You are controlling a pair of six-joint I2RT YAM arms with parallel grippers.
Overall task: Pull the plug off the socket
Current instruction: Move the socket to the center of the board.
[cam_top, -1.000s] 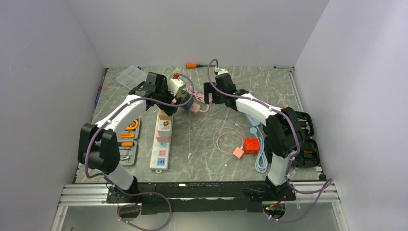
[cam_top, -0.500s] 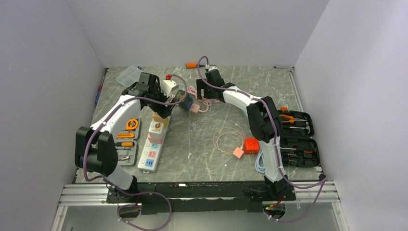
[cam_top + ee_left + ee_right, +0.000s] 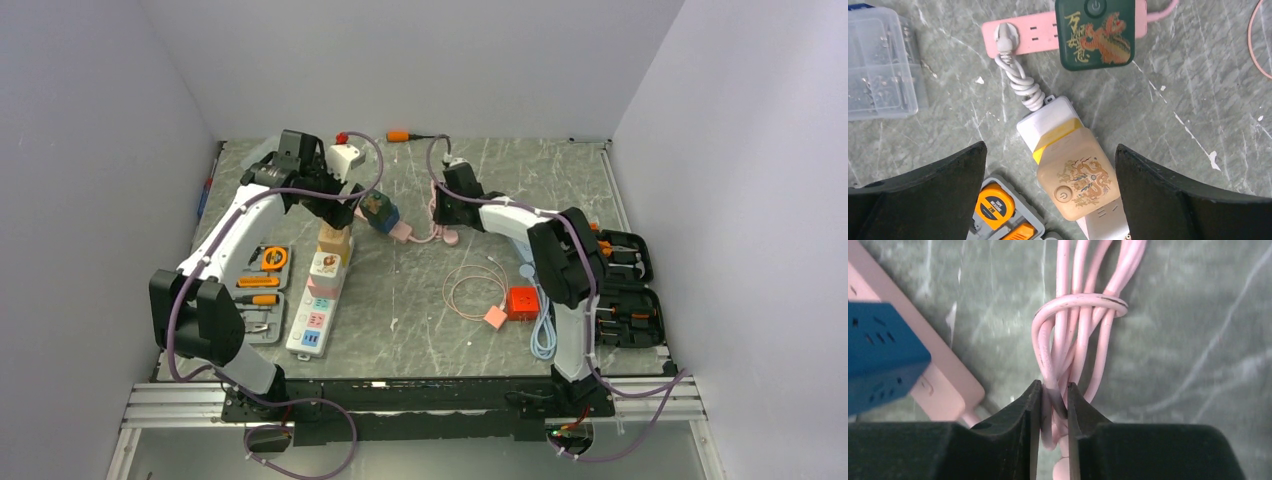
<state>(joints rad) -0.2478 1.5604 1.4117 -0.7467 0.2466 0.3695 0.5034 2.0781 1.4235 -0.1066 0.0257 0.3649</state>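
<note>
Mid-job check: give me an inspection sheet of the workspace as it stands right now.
Surface: grey marbled tabletop, pale specks.
Job's things: white power strip lies flat; beige adapter plugged in near its cord end.
Clutter: pink power strip carrying a green dragon block, clear parts box, tape measure, orange screwdriver, red cube, black tool case.
Grippers: left gripper open, fingers either side of the adapter, gaps showing; right gripper shut on pink cord bundle.
Cables: white cord twisted, plugged into the pink strip; pink cable coil; blue cable.
Surroundings: plain pale walls on three sides.
</note>
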